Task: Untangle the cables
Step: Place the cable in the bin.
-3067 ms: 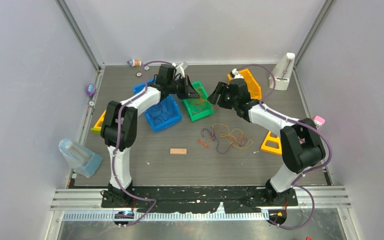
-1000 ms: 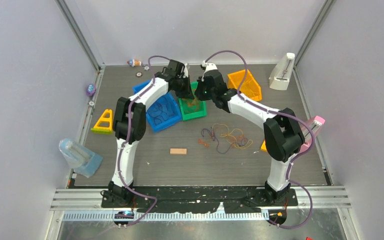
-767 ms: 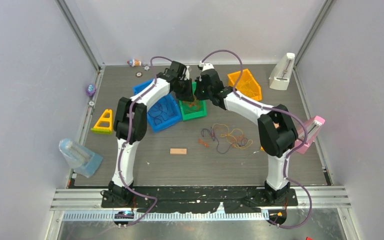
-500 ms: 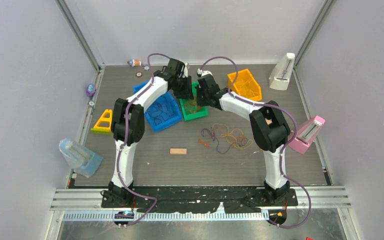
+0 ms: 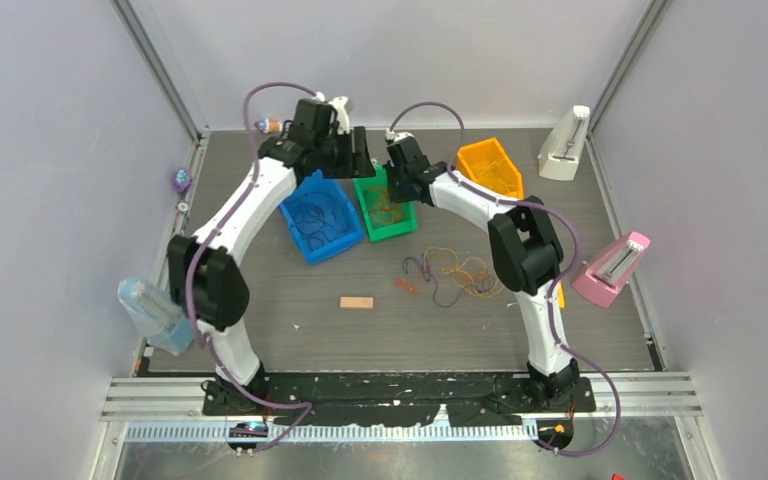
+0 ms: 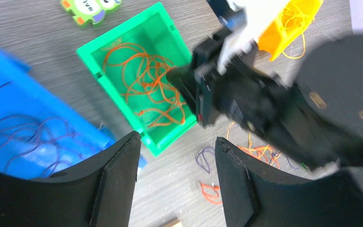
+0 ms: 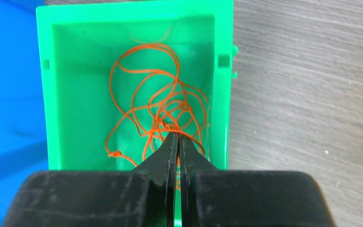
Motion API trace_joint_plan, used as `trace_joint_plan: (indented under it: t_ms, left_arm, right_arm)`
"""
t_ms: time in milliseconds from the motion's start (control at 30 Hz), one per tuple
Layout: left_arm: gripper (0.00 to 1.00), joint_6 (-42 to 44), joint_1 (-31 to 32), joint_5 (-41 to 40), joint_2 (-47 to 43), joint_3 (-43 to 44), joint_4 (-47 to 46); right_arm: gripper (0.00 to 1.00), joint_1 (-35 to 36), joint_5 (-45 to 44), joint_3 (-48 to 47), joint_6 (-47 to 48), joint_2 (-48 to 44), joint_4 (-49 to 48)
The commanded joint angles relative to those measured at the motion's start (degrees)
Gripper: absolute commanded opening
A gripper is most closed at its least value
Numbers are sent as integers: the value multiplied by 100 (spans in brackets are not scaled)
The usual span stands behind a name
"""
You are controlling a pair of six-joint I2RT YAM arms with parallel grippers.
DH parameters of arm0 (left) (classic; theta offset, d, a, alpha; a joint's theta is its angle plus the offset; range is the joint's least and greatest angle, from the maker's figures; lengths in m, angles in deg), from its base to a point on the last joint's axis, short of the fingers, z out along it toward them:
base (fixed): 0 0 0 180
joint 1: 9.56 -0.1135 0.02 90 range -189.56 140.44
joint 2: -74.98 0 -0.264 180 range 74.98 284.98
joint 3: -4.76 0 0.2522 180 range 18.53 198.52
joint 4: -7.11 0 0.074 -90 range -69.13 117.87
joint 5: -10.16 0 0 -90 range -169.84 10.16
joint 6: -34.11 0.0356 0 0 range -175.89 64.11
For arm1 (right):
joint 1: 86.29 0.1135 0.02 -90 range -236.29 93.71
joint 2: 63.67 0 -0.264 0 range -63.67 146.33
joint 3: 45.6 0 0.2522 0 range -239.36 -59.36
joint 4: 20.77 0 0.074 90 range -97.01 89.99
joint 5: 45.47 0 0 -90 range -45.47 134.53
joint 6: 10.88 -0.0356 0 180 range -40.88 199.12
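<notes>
Cables (image 7: 156,109), orange, lie tangled in the green bin (image 7: 75,94) near the far edge of the counter (image 7: 312,94); right gripper (image 7: 176,137), fully closed, points into them; left gripper (image 6: 177,142), spread apart, holds nothing.

My gripper (image 7: 176,141) fills the bottom of the frame. Its two dark fingers (image 7: 160,163) are pressed together, and the tips meet the orange cables (image 7: 164,111), which lie in loose loops inside the green bin (image 7: 75,94). Whether a strand is pinched, I cannot tell. A blue bin (image 7: 4,71) runs along the left edge, and the grey table (image 7: 312,94) is on the right.
</notes>
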Motion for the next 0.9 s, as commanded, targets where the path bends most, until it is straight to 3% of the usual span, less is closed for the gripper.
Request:
trace_joint_plan:
  t_ms: [0, 233, 433, 633, 867]
  left_arm:
    - [62, 211, -277, -337, -1071, -604, -207]
    - [74, -57, -349, -502, -2541, -2251, -1018]
    - [75, -259, -253, -669, -3409, -3708, -1771]
    - [76, -126, -94, -837, -3871, -4478, -1964]
    - [76, 180, 134, -646, -4139, -5038, -2514]
  right_arm:
    - [7, -3, 269, -948, 254, 596, 1059]
    - [12, 40, 318, -1365, 295, 1163, 1792]
    - [20, 45, 231, -1563, 327, 672, 1944]
    - [44, 43, 151, -1713, 284, 76, 2105]
    - [58, 35, -35, -1716, 281, -503, 2128]
